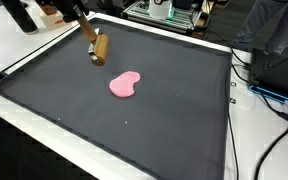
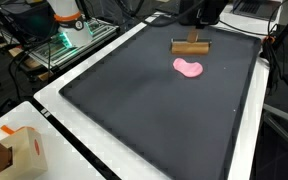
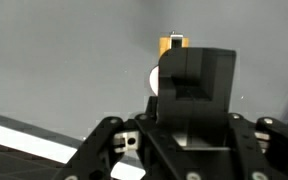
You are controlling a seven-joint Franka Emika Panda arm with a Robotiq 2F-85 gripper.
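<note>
My gripper (image 1: 72,8) hangs over the far left part of a black mat (image 1: 164,120) and is shut on a brown wooden roller (image 1: 101,48). In an exterior view the roller (image 2: 191,46) lies level, well above the mat (image 2: 154,110), with the gripper (image 2: 195,37) on top of it. A flat pink blob (image 1: 125,86) lies on the mat a short way from the roller, also seen as the pink blob (image 2: 189,68). In the wrist view the black fingers (image 3: 194,85) fill the middle, and a bit of the wooden roller (image 3: 172,42) shows past them.
A white table edge (image 1: 44,120) frames the mat. Cables (image 1: 274,100) and dark equipment lie beyond one side. A cardboard box (image 2: 9,150) stands at a near corner. A robot base with green-lit gear (image 2: 69,25) stands beyond the far edge.
</note>
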